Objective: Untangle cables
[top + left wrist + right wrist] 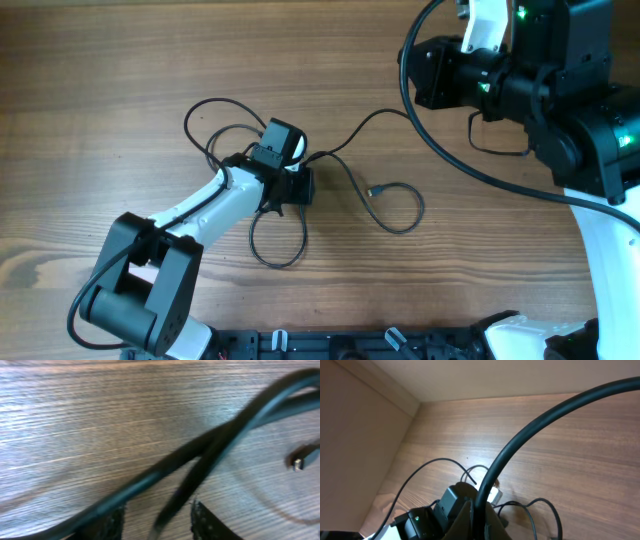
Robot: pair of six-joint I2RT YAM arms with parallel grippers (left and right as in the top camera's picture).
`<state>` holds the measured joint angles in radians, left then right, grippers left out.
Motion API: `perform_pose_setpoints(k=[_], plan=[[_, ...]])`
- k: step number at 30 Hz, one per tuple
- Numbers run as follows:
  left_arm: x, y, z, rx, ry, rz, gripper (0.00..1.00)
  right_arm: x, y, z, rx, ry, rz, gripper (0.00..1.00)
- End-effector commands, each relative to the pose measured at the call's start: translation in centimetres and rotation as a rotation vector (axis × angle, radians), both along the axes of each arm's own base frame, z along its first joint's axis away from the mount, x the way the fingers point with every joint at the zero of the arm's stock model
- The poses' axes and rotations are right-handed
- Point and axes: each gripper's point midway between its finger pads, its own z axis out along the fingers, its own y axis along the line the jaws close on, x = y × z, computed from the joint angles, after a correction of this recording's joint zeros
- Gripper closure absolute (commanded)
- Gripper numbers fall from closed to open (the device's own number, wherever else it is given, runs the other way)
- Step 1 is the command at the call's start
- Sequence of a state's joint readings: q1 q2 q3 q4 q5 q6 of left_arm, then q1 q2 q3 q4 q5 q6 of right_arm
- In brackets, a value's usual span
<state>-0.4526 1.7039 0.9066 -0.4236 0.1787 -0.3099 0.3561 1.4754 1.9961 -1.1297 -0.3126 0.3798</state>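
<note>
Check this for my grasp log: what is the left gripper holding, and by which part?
Nothing gripped, it seems: the left gripper stands open, a cable strand passing loosely between its fingers.

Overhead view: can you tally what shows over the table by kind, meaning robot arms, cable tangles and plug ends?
Robot arms: 2 (left arm, right arm)
Cable tangle: 1; the number of separate cords in it cannot be told
Plug end in clear view: 1
Total: 4
</note>
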Motion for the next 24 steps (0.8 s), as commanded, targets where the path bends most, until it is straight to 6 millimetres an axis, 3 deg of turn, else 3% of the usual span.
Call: perform_pose_setpoints(k=[1,3,5,6,9,12,13,17,19,22,24], plan=[[0.5,0.4,-0.5,0.029,-0.017,0.033,0.7,0.3,-0.2,0.1,-0.014,-0.011,-0.005,0.96],[0.9,0.0,-0.2,0.005,-0.025,0.067,0.83,0.3,-0.2,0.0,-0.015,-0.008,-0.005,0.96],[0.9,-1.0,0.1,-0.033,-0.033,0.048,0.86,0.2,-0.3,-0.1,-0.017,-0.002,-0.005,0.96],[0.8,-1.3,0.1,-0.034,-0.036,0.04,0.93,0.2,-0.3,-0.2,-0.018,0.001,-0.005,0.96],[1.0,-1.9,0.5,-0.049,-0.053,0.03,0.96,-0.1,-0.4,-0.6,-0.026,0.02,-0.005,0.96],[1.8,-3.3,5.9,-0.202,-0.107,0.003,0.96,0.1,-1.1,-1.7,-0.064,0.051,-0.039,0.96],[2.2,-3.2,9.8,-0.264,-0.161,0.006,0.96,0.1,-1.2,-2.4,-0.077,0.075,-0.043,0.96],[2.2,1.9,23.2,-0.378,-0.402,0.149,0.96,0.5,-1.1,-5.1,-0.118,0.171,-0.044,0.96],[2.0,5.2,27.7,-0.418,-0.524,0.259,0.96,0.9,-1.1,-5.9,-0.13,0.198,-0.048,0.96],[2.2,13.1,30.8,-0.388,-0.654,0.543,0.96,0.5,-3.2,-6.5,-0.154,0.237,-0.082,0.96],[2.5,17.1,29.9,-0.357,-0.637,0.684,0.96,0.6,-5.5,-6.5,-0.161,0.243,-0.12,0.96]])
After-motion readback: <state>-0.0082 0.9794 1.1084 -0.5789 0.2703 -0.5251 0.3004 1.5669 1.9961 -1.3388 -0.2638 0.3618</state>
